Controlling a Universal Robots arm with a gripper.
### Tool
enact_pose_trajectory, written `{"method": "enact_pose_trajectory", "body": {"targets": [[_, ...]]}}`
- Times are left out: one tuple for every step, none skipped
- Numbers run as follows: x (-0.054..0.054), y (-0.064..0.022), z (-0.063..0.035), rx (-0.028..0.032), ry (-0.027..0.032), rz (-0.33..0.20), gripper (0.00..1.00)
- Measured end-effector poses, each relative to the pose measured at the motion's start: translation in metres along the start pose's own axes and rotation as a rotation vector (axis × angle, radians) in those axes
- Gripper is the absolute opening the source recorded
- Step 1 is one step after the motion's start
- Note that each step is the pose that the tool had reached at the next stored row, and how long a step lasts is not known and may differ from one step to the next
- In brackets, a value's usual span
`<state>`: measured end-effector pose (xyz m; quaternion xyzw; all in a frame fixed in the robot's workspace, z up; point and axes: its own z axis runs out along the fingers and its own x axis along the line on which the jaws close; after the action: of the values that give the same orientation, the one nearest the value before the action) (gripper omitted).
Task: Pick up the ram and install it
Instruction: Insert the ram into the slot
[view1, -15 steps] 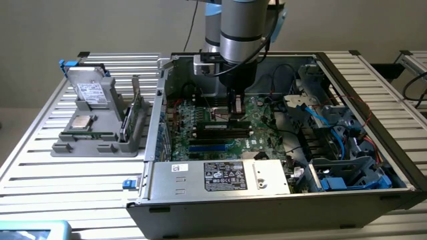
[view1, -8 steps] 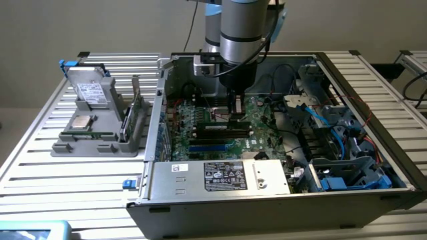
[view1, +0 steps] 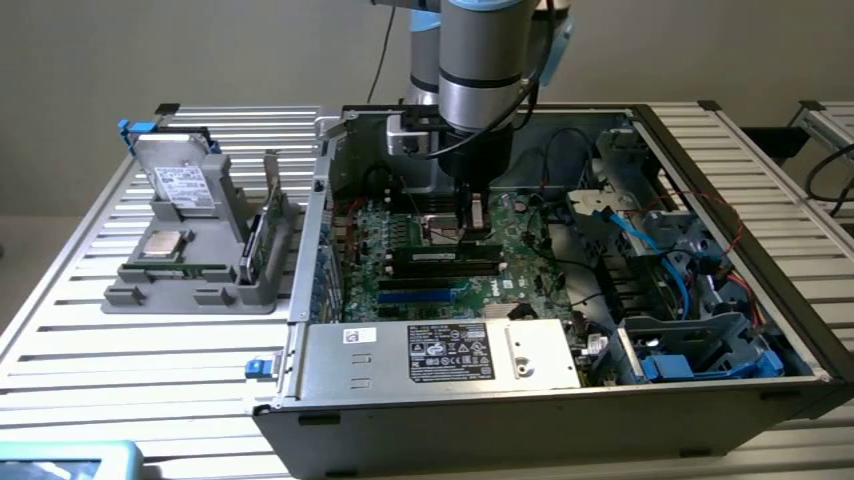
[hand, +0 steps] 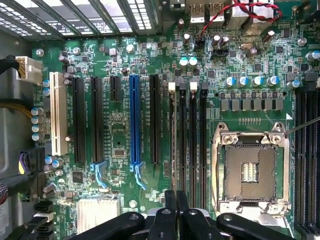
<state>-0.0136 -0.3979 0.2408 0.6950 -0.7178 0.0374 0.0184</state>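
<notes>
Arm drops in from the top of the exterior view, wrist vertical, reaching down into the open computer case (view1: 747, 300) that sits on the slatted counter (view1: 134, 350). Gripper (view1: 470, 238) points straight down at the motherboard (hand: 120, 125), roughly mid-board.

Gripper state: fingers (hand: 170, 215) are pressed together in the wrist view, only a hairline between them. They sit over the near end of the bank of long black slots (hand: 192, 140), with the processor socket (hand: 250, 170) just beside that bank and the blue slot (hand: 134, 120) on its other side.

The ram (view1: 447, 257) is inside the case, standing on edge along those black slots, directly under the fingertips. The fingertips meet its top edge toward the exterior view's right end of the stick, not the middle. Can't tell whether they pinch that edge or just rest on it. Can't tell whether it's seated in a slot either.

How it looks: long, narrow and thin, about as long as the slots and parallel to them. It reads dark from this angle, with a small white label left of its middle in the exterior view.

Well apart on the counter, at the exterior view's left, a grey stand (view1: 187, 290) holds an upright green card (view1: 274, 235).
</notes>
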Motion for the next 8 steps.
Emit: {"method": "enact_pose_trajectory", "body": {"targets": [[-0.0001,0.0001,0.0006,0.0,0.0,0.0,0.12],[-0.0003,0.0002,0.0012,0.0,-0.0001,0.0,0.12],[-0.0006,0.0003,0.0014,-0.0001,0.0002,0.0,0.12],[-0.0009,0.0003,0.0016,0.0,0.0,0.0,0.12],[-0.001,0.0003,0.0017,0.0,0.0001,0.0,0.12],[-0.001,0.0003,0.0018,-0.0001,0.0002,0.0,0.12],[-0.0011,0.0003,0.0022,0.0,0.0,0.0,0.12],[-0.0011,0.0003,0.0027,0.0001,-0.0002,0.0,0.12]]}}
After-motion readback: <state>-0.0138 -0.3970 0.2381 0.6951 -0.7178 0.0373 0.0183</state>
